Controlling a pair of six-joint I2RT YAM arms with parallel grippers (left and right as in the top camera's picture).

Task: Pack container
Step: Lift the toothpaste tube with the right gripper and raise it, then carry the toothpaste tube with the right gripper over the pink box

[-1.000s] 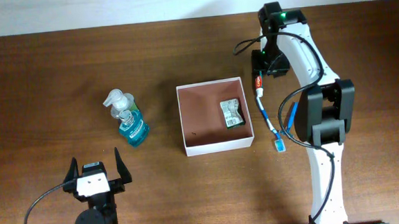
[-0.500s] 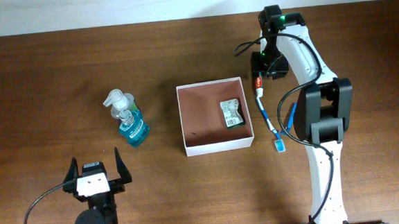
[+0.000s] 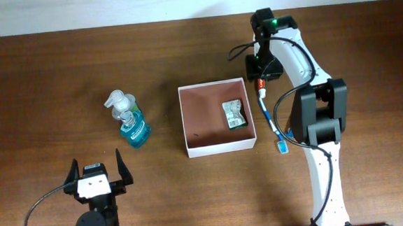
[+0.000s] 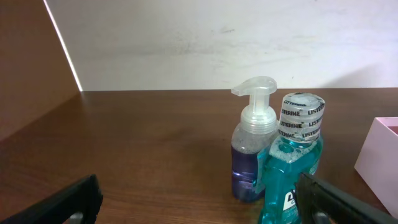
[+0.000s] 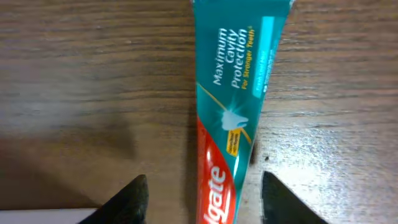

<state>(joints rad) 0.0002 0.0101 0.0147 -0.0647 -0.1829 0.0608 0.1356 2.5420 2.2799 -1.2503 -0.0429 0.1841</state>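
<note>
One claw [image 5: 206, 198] — the right — straddles the toothpaste tube [image 5: 234, 93].

Container [image 3: 218, 148] white walls, reddish-brown inside; toothpaste tube [image 5: 233, 93] teal, red; mouthwash bottle [image 4: 289, 177] teal

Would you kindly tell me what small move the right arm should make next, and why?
Probably lower the right end effector and close on the toothpaste tube: its open fingers straddle the tube, which lies on the table outside the container.
</note>
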